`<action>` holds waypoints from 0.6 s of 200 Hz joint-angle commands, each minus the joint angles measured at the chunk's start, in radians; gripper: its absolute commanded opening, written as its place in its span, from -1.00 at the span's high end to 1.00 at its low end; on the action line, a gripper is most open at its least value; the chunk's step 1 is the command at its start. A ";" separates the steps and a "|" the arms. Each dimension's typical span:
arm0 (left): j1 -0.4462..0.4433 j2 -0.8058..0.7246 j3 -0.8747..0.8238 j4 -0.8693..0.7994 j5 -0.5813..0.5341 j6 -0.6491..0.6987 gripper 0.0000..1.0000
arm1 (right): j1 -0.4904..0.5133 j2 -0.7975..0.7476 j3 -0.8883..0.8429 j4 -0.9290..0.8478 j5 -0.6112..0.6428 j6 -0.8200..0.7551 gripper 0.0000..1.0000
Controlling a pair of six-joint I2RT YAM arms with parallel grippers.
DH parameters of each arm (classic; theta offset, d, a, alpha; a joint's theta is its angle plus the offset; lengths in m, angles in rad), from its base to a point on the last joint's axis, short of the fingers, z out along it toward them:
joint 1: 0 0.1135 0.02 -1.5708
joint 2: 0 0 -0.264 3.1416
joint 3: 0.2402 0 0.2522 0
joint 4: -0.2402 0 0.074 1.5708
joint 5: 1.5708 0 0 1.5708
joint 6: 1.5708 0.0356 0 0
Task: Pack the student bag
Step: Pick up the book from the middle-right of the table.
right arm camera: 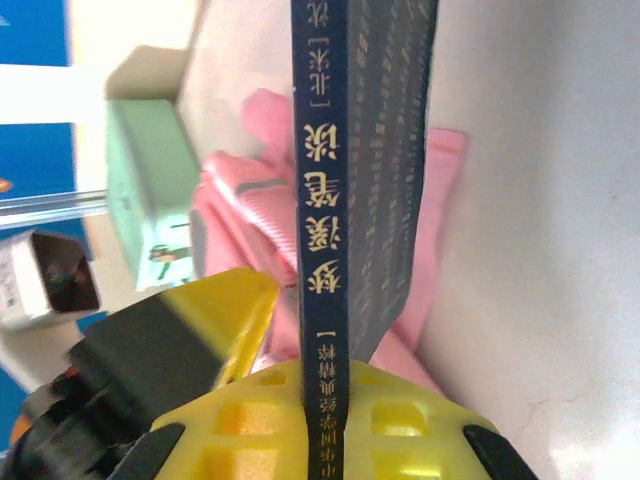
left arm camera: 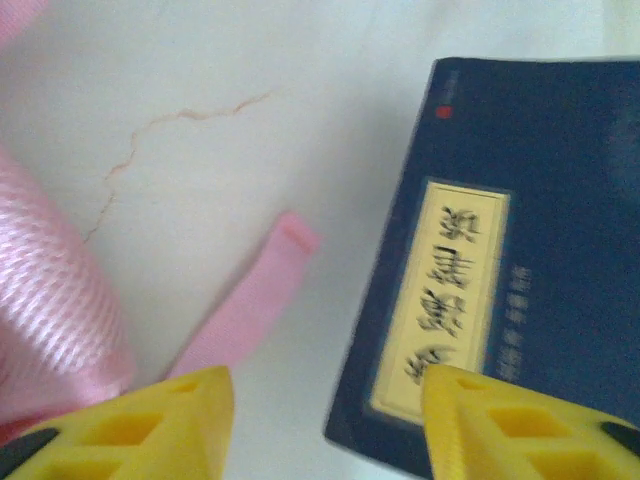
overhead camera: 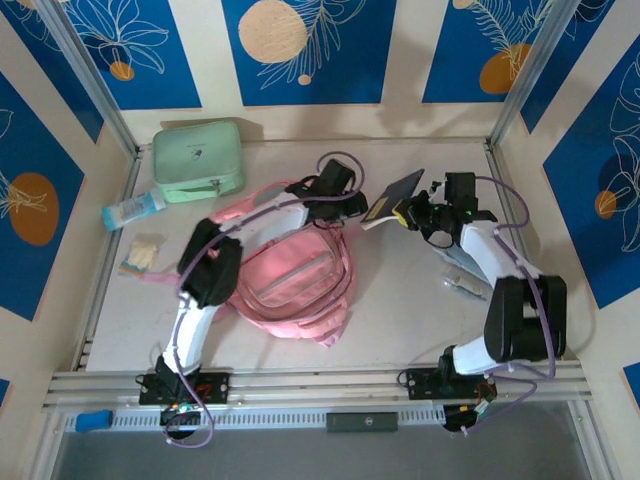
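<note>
The student bag [overhead camera: 295, 280] lies flat on the table [overhead camera: 400, 320] between the two arms, a little left of centre, its pink fabric slack and its straps trailing toward the near edge. The right gripper [right arm camera: 320, 385] is clamped on a dark blue book [right arm camera: 360, 150] at the spine, holding it edge-on above the table just right of the bag's far end; the pink bag shows behind it.

The left gripper [left arm camera: 328, 390] hovers beside that book with its yellow fingers [left arm camera: 190, 415] set apart and nothing between them. A loose pink strap [left arm camera: 250, 300] lies on the table below. Whether its right finger touches the book's cover is hard to tell, as the view is blurred.

A mint green case [overhead camera: 198, 160] sits at the far left corner, with a bottle [overhead camera: 130, 210] near it, the case right next to the bag.
</note>
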 commanded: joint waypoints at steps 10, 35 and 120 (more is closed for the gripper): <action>0.012 -0.288 -0.264 0.254 0.030 -0.177 -0.23 | 0.051 -0.154 -0.070 0.150 0.049 0.105 1.00; 0.003 -0.459 -0.497 0.477 0.021 -0.401 -0.39 | 0.145 -0.242 -0.093 0.230 0.160 0.135 1.00; -0.193 -0.657 -0.714 0.694 -0.279 -0.769 -0.70 | 0.417 -0.351 -0.148 0.399 0.420 0.269 1.00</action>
